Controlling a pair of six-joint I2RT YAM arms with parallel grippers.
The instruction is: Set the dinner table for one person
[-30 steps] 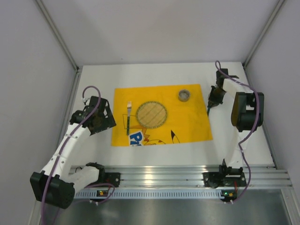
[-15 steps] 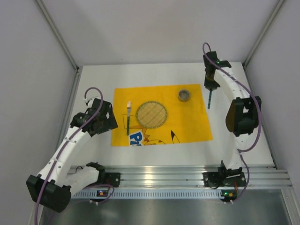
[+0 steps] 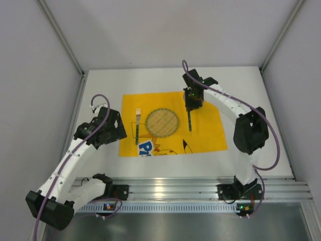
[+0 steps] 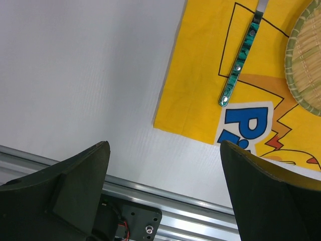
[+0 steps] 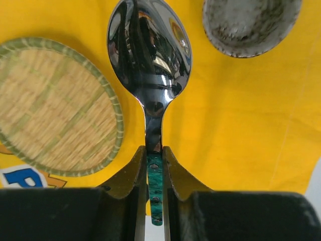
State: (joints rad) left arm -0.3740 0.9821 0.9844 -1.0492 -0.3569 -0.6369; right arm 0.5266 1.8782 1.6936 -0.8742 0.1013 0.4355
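The white dinner table (image 3: 251, 150) carries a yellow cartoon-printed mat (image 3: 205, 135). On the mat lie a round woven plate (image 3: 162, 122) and, left of it, a green-handled fork (image 3: 137, 125). My right gripper (image 3: 192, 103) is shut on a green-handled spoon (image 3: 190, 120) and holds it over the mat just right of the plate. In the right wrist view the gripper (image 5: 154, 150) pinches the spoon's neck, with the bowl of the spoon (image 5: 149, 50) pointing away, between the plate (image 5: 55, 105) and a small grey cup (image 5: 251, 20). My left gripper (image 3: 115, 131) is open and empty by the mat's near-left corner (image 4: 165, 123).
An aluminium rail (image 3: 175, 188) runs along the near table edge and shows below the left fingers (image 4: 175, 201). Grey enclosure walls stand at left, right and back. In the top view the grey cup is hidden under the right gripper.
My right arm has swung left with the spoon, from beyond the mat's right edge to over the mat beside the woven plate. The left arm has barely shifted.
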